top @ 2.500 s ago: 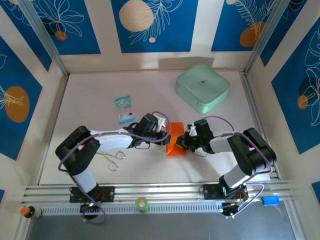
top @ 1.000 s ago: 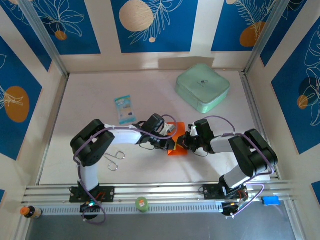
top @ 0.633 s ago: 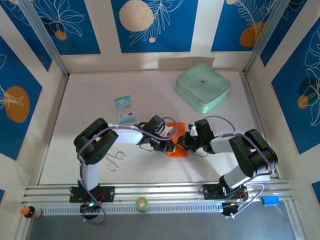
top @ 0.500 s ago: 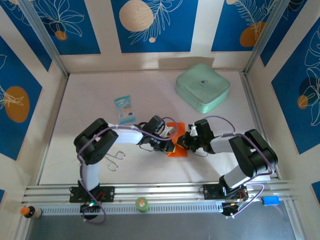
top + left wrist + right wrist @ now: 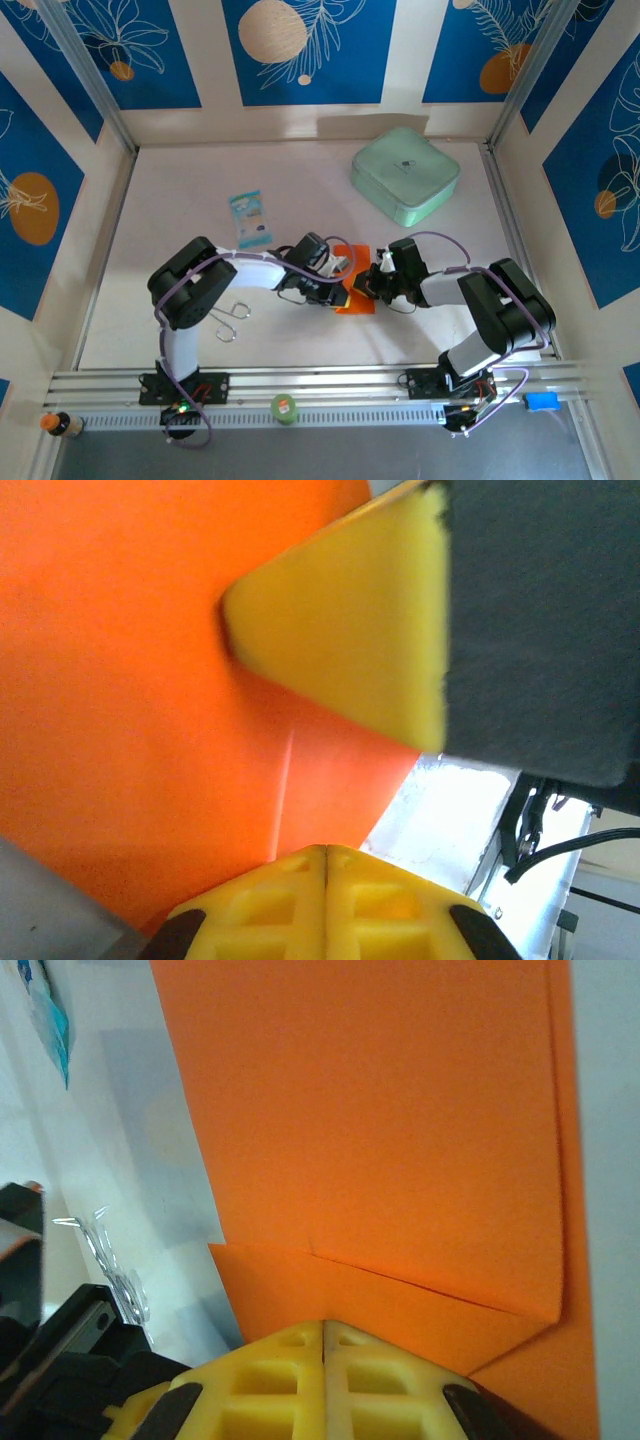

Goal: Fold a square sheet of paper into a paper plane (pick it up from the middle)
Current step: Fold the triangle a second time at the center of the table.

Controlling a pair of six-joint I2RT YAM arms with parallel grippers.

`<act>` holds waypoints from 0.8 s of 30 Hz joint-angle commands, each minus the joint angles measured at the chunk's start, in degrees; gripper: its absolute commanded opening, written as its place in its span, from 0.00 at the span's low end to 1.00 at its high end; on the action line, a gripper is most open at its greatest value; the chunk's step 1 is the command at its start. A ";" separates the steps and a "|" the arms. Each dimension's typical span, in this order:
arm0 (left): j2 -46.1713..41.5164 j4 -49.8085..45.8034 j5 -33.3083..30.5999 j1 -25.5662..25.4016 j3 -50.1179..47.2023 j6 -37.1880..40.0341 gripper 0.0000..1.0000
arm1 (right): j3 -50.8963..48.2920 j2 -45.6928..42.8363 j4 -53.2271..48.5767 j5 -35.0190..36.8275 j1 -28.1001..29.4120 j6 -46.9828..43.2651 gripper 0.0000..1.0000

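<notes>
Meeting over the thin, partly folded, bright orange square sheet of paper (image 5: 353,303) lying mid-table, the left gripper (image 5: 342,291) and right gripper (image 5: 370,284) both have jaws closed. Uneven pressure could likely skid the sheet, skewing its crease or tearing it.

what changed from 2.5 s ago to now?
The left arm swung in toward the centre. Its end effector moved right and nearer, onto the left edge of the orange paper. It closed on the paper; nothing was visibly let go. The right end effector stayed shut at the paper. The green box and the packet did not move.
</notes>
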 commanded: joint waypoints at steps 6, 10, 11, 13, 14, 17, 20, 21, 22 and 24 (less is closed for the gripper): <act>-0.54 -0.44 1.88 -0.42 -3.75 0.72 0.04 | -0.79 0.99 -6.64 3.20 -0.09 -1.30 0.00; -1.14 0.59 2.88 -0.42 -4.85 0.24 0.05 | -0.85 1.10 -6.72 3.15 -0.07 -1.28 0.00; -1.18 1.10 3.17 -0.43 -5.03 -0.01 0.05 | -0.77 1.09 -6.72 3.21 -0.09 -1.32 0.00; -1.46 1.99 3.67 -0.49 -5.11 -0.34 0.06 | -0.83 0.96 -6.74 3.21 -0.09 -1.37 0.00; -1.51 2.29 3.81 -0.42 -4.97 -0.34 0.06 | -0.69 0.92 -6.83 3.17 -0.09 -1.40 0.00; -2.20 2.95 3.99 -0.50 -4.57 -0.64 0.06 | -0.59 0.92 -7.03 3.12 -0.08 -1.40 0.00; -2.30 0.76 3.81 -0.50 -4.22 -0.08 0.06 | -0.68 0.61 -7.33 3.21 -0.09 -1.38 0.00; -2.47 0.62 3.94 -0.51 -4.66 0.10 0.06 | -0.68 0.48 -7.43 3.21 -0.09 -1.47 0.00; -2.74 0.66 3.91 -0.53 -5.28 0.07 0.06 | -0.68 0.39 -7.49 3.21 -0.09 -1.51 0.00; -3.09 0.66 4.07 -0.58 -6.12 0.08 0.06 | -0.68 0.30 -7.62 3.26 -0.09 -1.42 0.00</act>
